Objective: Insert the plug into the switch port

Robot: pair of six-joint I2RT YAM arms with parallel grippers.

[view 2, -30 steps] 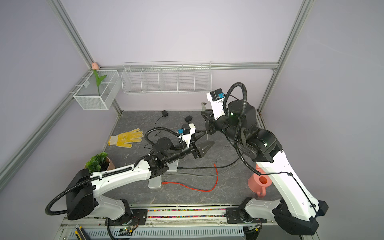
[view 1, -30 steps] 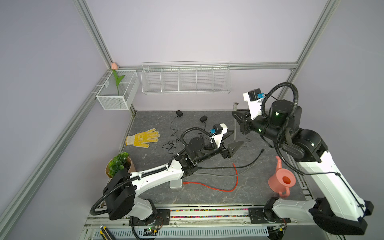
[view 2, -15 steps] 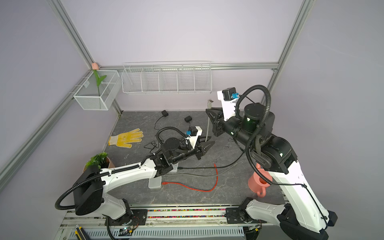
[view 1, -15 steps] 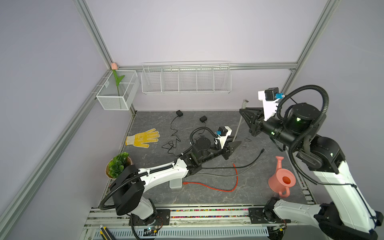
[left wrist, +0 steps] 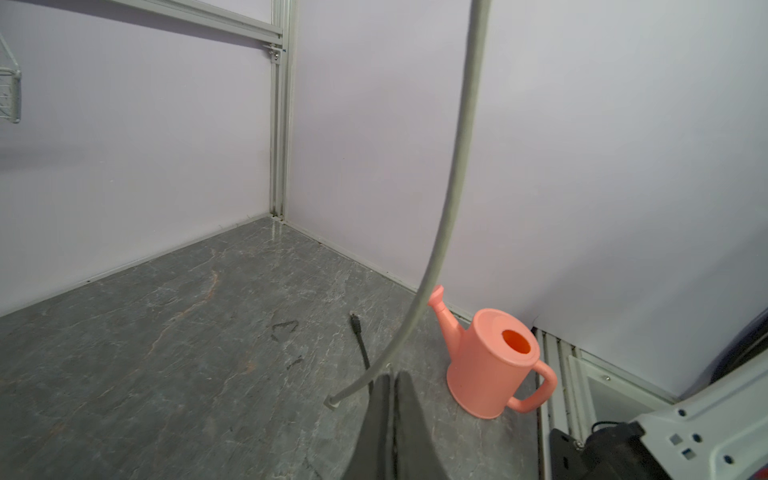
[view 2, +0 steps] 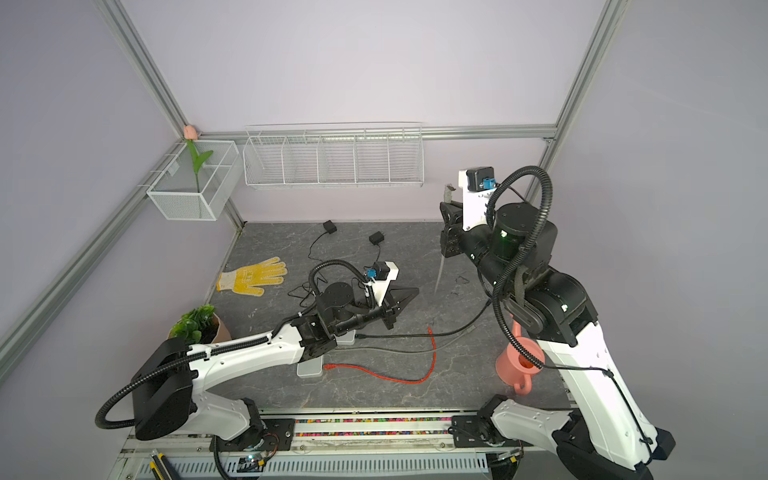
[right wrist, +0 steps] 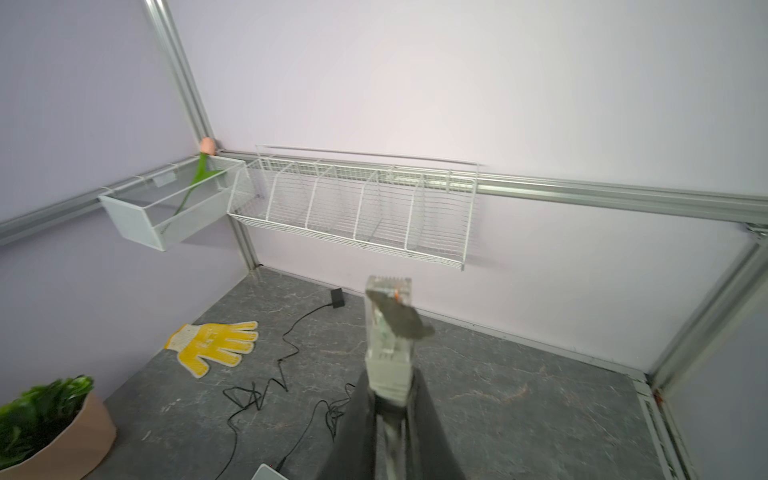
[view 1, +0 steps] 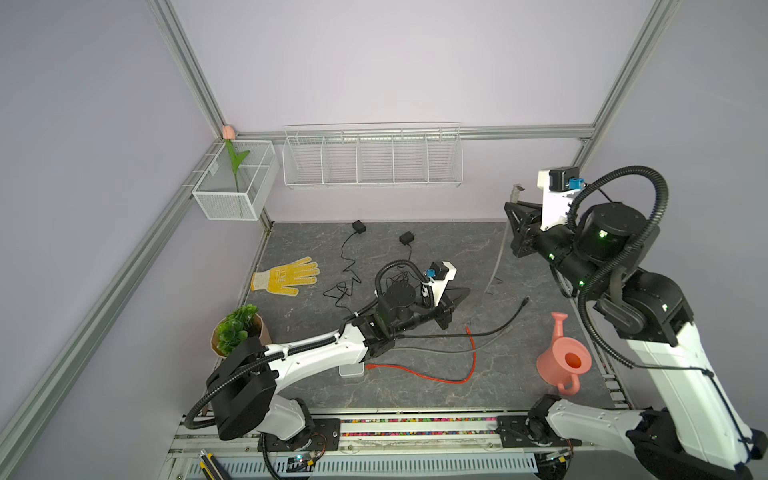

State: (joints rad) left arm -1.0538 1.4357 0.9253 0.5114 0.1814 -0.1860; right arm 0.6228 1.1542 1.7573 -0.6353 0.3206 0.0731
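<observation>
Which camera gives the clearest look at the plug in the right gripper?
The right wrist view: the plug sits large and central, clamped in the right gripper. Both top views show only a tiny speck at the gripper's tip; the left wrist view shows just its cable.

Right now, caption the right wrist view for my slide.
Right gripper shut on the clear plug, wire rack behind.
</observation>
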